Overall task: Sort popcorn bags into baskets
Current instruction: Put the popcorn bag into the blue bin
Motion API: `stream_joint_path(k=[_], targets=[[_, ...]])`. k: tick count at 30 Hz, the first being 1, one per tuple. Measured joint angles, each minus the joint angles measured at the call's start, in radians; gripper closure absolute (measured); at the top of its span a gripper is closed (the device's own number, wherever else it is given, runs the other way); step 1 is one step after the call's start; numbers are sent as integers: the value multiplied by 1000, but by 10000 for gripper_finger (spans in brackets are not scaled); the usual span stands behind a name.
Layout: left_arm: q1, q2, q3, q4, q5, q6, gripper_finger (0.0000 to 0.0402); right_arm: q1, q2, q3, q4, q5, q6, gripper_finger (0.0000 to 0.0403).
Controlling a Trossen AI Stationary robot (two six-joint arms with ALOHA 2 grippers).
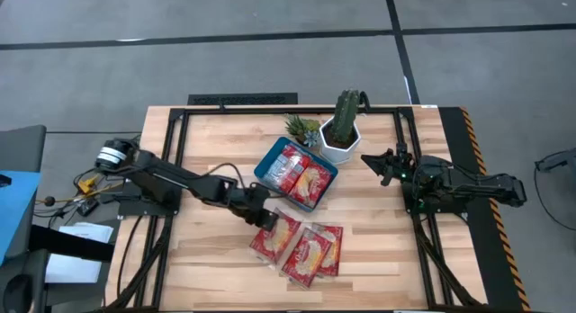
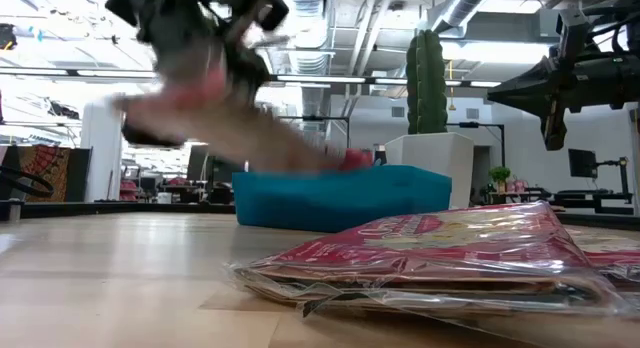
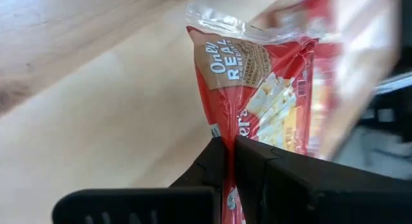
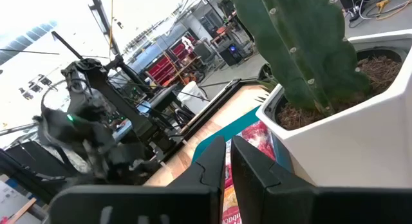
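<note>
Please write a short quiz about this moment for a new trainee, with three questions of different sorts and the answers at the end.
1. True or false: popcorn bags already lie in the teal tray.
2. Which gripper is clamped on a red popcorn bag? A. the left gripper; B. the right gripper; C. neither.
3. In a few words: what stands on the table between the teal tray and the right gripper?

Key
1. True.
2. A. The left gripper's fingers pinch the bag's edge, and the right gripper holds nothing.
3. The white cactus pot.
</note>
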Motion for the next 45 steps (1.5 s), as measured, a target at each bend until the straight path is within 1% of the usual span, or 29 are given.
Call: stream_joint_path(k=[4,7,10,12,15,18,21,25,30,35,38,41,43,45], targets=[[5,-106,2,4,-34,-70,401,0,0,0,-1,0,0,351],[22,-169,2,1,-121,-103,401,0,0,0,-1,0,0,351],[74,-199,4,4,-209,-93,401,0,0,0,-1,0,0,351],[126,-196,4,4,-226,-57,401,0,0,0,-1,0,0,351],[211,-172,4,29,-214,18,401,0,0,0,-2,0,0,351],[288,-142,14,53,-182,122,401,0,0,0,-2,1,0,351],[352,-99,66,22,-157,233,401,0,0,0,-2,1,0,351],[402,-24,165,-16,-143,360,401,0,0,0,-2,2,0,351],[423,98,286,-73,-89,457,401,0,0,0,-3,2,0,351],[412,211,386,-112,-78,516,401,0,0,0,-3,4,0,351],[404,254,421,-127,-68,536,401,0,0,0,-2,5,0,351],[402,278,430,-132,-58,542,399,0,0,0,-2,5,0,351],[402,286,430,-133,-45,541,389,0,0,0,-1,5,0,351],[399,286,430,-140,-33,551,370,0,0,0,-1,5,0,351]])
